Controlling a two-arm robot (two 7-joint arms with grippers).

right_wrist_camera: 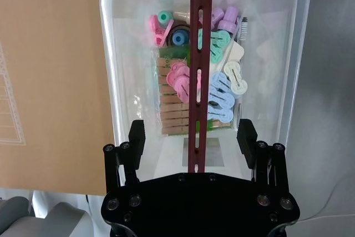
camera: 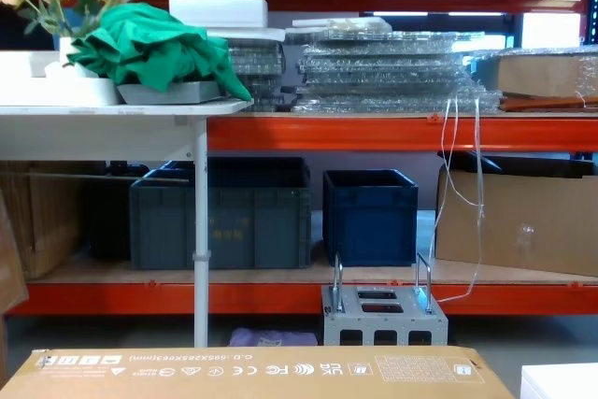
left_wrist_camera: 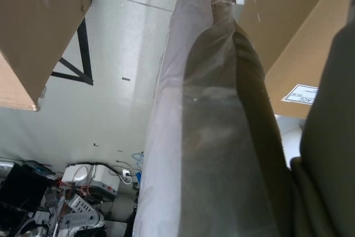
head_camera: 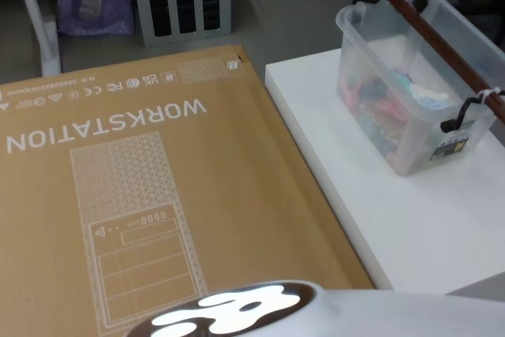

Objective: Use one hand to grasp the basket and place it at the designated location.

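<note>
Black fingers (right_wrist_camera: 137, 137) of the right gripper (right_wrist_camera: 192, 139) are spread wide apart, one on either side of the reddish-brown slotted handle (right_wrist_camera: 198, 54), with clear gaps to the bar (nothing held). The gripper is over one end of the translucent basket (head_camera: 344, 20), which holds coloured and wooden clothes pegs (right_wrist_camera: 177, 98). Basket sits upright on the white table (head_camera: 426, 226) at the robot's right, beside the cardboard box (head_camera: 237, 195) marked WORKSTATION.

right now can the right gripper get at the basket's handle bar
Probably yes. The right gripper sits open above the basket, a finger on each side of the reddish-brown handle bar, with nothing between them and it. The clothes pegs lie lower, inside the basket.
</note>
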